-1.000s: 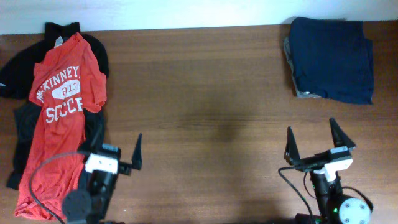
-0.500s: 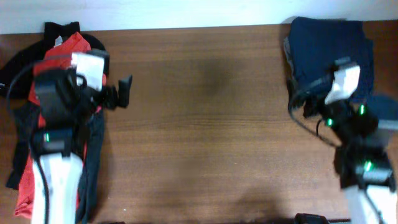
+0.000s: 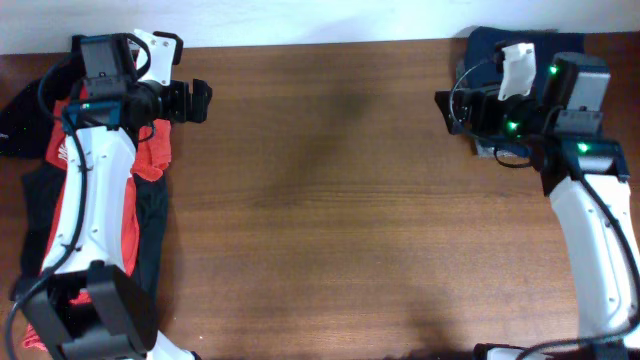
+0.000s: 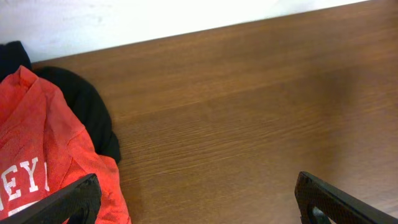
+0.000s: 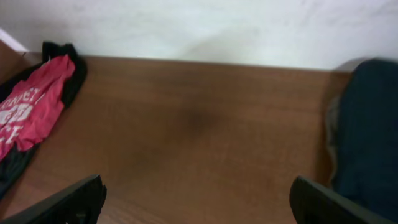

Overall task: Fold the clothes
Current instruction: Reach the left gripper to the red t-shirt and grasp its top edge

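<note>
A red T-shirt with white lettering [image 3: 152,158] lies unfolded on a black garment [image 3: 22,108] at the table's left side. My left gripper [image 3: 192,101] is open and empty, just right of the shirt's upper part, above bare wood. In the left wrist view [image 4: 199,210] the red T-shirt [image 4: 37,162] and the black garment [image 4: 90,109] lie at lower left. A folded navy stack [image 3: 486,45] sits at the far right corner. My right gripper [image 3: 450,110] is open and empty just left of it. In the right wrist view [image 5: 198,205] the navy stack [image 5: 368,124] is at the right.
The brown wooden table [image 3: 320,200] spans the view, with a white wall along its far edge [image 4: 155,18]. The right wrist view also shows the red T-shirt [image 5: 31,106] far off at the left. Both white arms reach up from the near edge along the table's sides.
Both arms have risen from the near edge and reached to the far side: the left gripper to the red shirt's top, the right gripper to the navy stack. Both stay open.
</note>
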Motion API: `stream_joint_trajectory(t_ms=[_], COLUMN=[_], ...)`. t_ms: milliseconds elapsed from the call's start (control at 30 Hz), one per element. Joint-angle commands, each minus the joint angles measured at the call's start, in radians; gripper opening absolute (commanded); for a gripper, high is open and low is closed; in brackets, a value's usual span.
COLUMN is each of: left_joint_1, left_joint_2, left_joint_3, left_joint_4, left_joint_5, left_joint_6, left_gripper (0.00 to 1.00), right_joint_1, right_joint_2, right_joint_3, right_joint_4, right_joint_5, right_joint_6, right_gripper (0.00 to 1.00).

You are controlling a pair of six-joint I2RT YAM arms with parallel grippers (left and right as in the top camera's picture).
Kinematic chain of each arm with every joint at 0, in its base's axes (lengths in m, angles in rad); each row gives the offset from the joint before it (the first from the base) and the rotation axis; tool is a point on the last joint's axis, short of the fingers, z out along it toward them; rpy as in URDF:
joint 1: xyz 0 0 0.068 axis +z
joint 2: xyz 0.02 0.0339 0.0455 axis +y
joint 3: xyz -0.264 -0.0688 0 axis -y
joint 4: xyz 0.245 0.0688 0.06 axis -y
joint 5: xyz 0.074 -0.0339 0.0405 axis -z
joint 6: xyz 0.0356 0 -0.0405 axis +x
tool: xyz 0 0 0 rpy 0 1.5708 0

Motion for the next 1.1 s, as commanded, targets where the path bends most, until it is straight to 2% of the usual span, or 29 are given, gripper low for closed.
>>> stream_joint_trajectory(t_ms=[0,67,133,167,267,333,433,567,833,900,1067], left_joint_1=[0.011,0.026,0.049,0.062,0.111,0.145,0.156,0.146,0.134,0.134,0.134], left_joint_2=[0.028,0.041,0.062,0.077,0.137,0.211,0.310,0.406,0.423,0.423,0.422], left_joint_3=[0.024,0.024,0.024,0.024,0.023,0.023,0.023,0.023,0.024,0.024,0.059], left_joint_4=[0.037,0.047,0.037,0.021,-0.075,-0.158,-0.183,-0.177,-0.127,-0.118,-0.118], left_joint_5=[-0.048,-0.133,-0.256,-0.296,-0.328,-0.328,-0.300,-0.268,-0.268,-0.268,-0.265], left_joint_6=[0.014,-0.033,-0.142,-0.188,-0.282,-0.347,-0.344,-0.325,-0.311,-0.311,-0.312], left_gripper=[0.99,0.99,0.97,0.93,0.70,0.67,0.65,0.57,0.56,0.45,0.31], right_joint_1=[0.007,0.007,0.007,0.007,0.007,0.007,0.007,0.007,0.007,0.007,0.007], right_joint_2=[0.024,0.034,0.037,0.037,0.037,0.037,0.037,0.037,0.038,0.039,0.040], right_joint_3=[0.023,0.023,0.023,0.023,0.023,0.023,0.023,0.023,0.023,0.023,0.023], right_joint_4=[0.000,-0.008,-0.024,-0.034,-0.062,-0.075,-0.077,-0.077,-0.077,-0.077,-0.066], right_joint_5=[-0.064,-0.063,-0.063,-0.063,-0.063,-0.063,-0.062,-0.063,-0.061,-0.055,-0.051], right_joint_6=[0.008,0.008,0.008,0.008,0.008,0.008,0.007,0.008,0.008,0.008,0.008], right_gripper=[0.99,0.99,0.99,0.99,0.99,0.99,0.99,0.99,0.99,0.99,0.99])
